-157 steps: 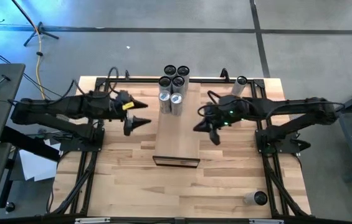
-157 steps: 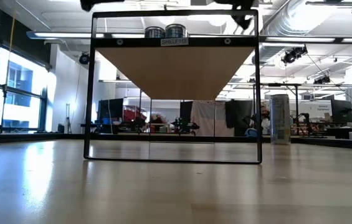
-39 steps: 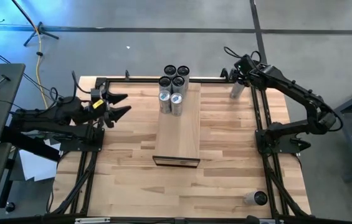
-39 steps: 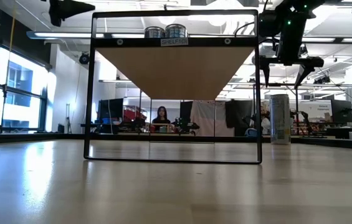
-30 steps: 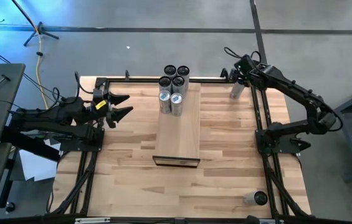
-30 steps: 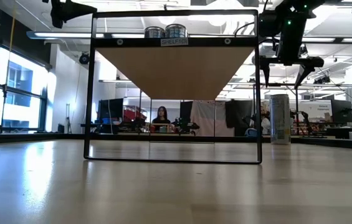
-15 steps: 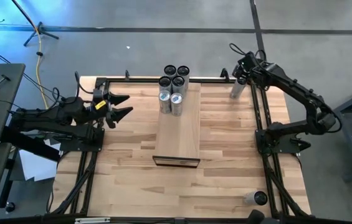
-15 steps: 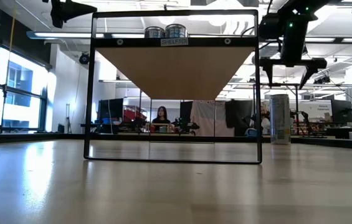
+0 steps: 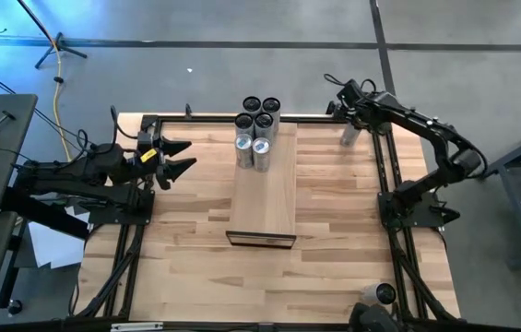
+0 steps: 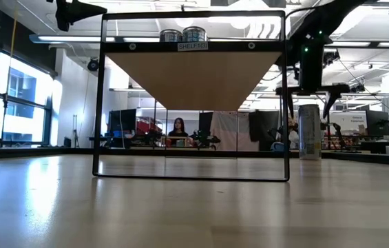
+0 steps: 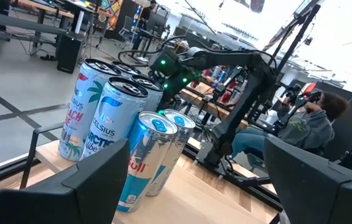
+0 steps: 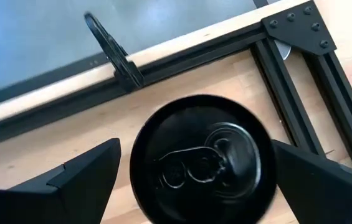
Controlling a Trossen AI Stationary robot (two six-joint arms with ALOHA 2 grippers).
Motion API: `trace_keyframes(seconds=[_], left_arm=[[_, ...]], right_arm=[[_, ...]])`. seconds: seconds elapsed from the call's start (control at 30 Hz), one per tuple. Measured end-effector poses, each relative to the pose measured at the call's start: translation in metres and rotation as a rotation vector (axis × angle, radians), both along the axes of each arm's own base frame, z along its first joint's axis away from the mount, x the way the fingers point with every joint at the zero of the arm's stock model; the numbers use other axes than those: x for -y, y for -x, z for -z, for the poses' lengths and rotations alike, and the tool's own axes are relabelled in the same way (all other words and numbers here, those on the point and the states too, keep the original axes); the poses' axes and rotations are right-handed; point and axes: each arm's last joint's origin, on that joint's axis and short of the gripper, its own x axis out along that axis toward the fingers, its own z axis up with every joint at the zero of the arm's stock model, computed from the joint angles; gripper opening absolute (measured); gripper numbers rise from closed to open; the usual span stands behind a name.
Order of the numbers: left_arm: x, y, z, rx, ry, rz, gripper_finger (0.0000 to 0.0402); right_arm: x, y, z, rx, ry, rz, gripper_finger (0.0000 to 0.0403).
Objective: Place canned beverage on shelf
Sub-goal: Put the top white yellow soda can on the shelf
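Right jaws: standing wide apart, hanging straight above the black-topped pale tall can (image 12: 202, 160), one dark finger showing on either side of its lid in the right wrist view, not touching it.
Right gripper (image 9: 349, 103): hovering at the counter's 1 o'clock corner; in the low view it (image 10: 309, 91) is sitting just over the can (image 10: 309, 131).
Target can: standing upright on the butcher-block wooden counter (image 9: 334, 240), just inside the black metal frame's (image 12: 291, 74) corner, well apart from the shelf; seen from above as a pale cylinder (image 9: 349, 136) under the arm.
Left jaws: spread apart and holding nothing.
Left gripper (image 9: 179, 159): waiting at the counter's 9 o'clock side, pointing toward 3 o'clock.
Shelf: long pale smooth wooden board (image 9: 266, 198) raised on a black frame, running from 12 o'clock toward 6 o'clock along the counter's middle.
Cans on shelf: a cluster of six slim cans (image 9: 257, 124) standing upright at the shelf's 12 o'clock end; the left wrist view is showing blue-and-silver cans (image 11: 149, 159) in front and white printed cans (image 11: 104, 111) behind them.
Other can: standing upright near the counter's 5 o'clock corner, a pale can with a dark end (image 9: 377, 294).
Background: a seated person (image 10: 179, 130) is showing beyond the counter in the low view.
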Motion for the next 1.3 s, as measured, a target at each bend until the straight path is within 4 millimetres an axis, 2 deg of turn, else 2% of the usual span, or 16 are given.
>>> trace_keyframes(seconds=[0.37, 0.47, 0.67, 0.73, 1.3], left_arm=[[-0.0002, 0.0001, 0.0000, 0.000, 0.001, -0.008, 0.0337], [-0.0005, 0.0002, 0.0000, 0.001, 0.002, -0.018, 0.0337], [-0.0008, 0.0003, 0.0000, 0.001, 0.002, -0.029, 0.0337], [-0.0008, 0.0003, 0.0000, 0.001, 0.002, -0.029, 0.0337], [-0.0008, 0.0003, 0.0000, 0.001, 0.002, -0.031, 0.0337]], right_arm=[[0.0034, 0.0003, 0.0048, -0.046, -0.011, -0.029, 0.0377], [0.0046, 0.0030, 0.0051, -0.048, -0.018, -0.017, 0.0349], [0.0075, 0.0070, 0.0054, -0.014, -0.042, -0.014, 0.0260], [0.0078, 0.0074, 0.0053, -0.018, -0.043, -0.022, 0.0242], [0.0070, 0.0077, 0.0055, -0.018, -0.053, -0.025, 0.0242]])
